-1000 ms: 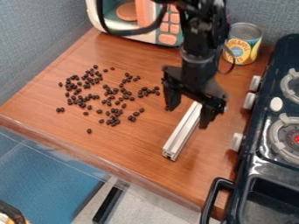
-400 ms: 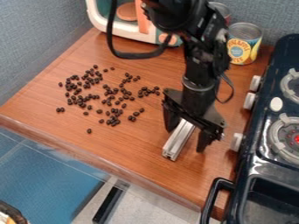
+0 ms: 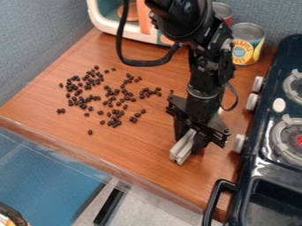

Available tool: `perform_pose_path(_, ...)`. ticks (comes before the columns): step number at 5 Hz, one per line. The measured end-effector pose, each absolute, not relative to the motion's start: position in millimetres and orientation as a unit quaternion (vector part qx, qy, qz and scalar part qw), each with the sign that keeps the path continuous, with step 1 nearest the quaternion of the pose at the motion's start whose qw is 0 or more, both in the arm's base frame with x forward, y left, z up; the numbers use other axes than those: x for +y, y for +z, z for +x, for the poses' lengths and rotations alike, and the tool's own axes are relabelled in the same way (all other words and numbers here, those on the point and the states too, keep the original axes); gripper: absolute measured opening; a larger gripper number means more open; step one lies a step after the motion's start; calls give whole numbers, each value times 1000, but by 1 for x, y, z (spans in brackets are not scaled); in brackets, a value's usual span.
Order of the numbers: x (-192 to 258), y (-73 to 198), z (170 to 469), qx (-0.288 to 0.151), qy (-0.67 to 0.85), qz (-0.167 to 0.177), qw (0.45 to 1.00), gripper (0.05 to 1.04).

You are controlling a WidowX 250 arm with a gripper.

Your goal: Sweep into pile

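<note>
1. The black claw [image 3: 187,145] hangs low over the right-hand part of the wooden table [image 3: 130,152], its arm [image 3: 203,70] rising above it to the top edge
2. Its two fingers are closed in around the pale metal bar [image 3: 181,152], pinching it, with the bar's squared end poking out in front of the claw, toward the near edge of the table
3. The dark beans [image 3: 114,118] lie to the left of the claw and farther back, well apart from it, in a loose scatter of small clumps and strays
4. Right of the claw stands the black stove [image 3: 268,121], its pale knobs [image 3: 239,143] facing the claw
5. Behind the claw, a yellow-labelled can [image 3: 246,49] stands upright to the right of the arm, and a toy oven [image 3: 105,22] sits farther left
</note>
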State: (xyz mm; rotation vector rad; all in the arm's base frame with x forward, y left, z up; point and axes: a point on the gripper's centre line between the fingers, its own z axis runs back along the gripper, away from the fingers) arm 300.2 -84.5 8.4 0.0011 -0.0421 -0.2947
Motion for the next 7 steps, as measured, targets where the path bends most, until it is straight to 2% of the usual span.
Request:
perform_pose_path(2,-55,7,314,-16,-112,-6,994,390)
perform_pose_path(4,-34,4,312,-20,-112,-3,993,390)
perform_pose_path(6,24,2,317,-35,-103,6,994,389)
perform_pose_path(7,51,1,314,-25,-84,1,996,389)
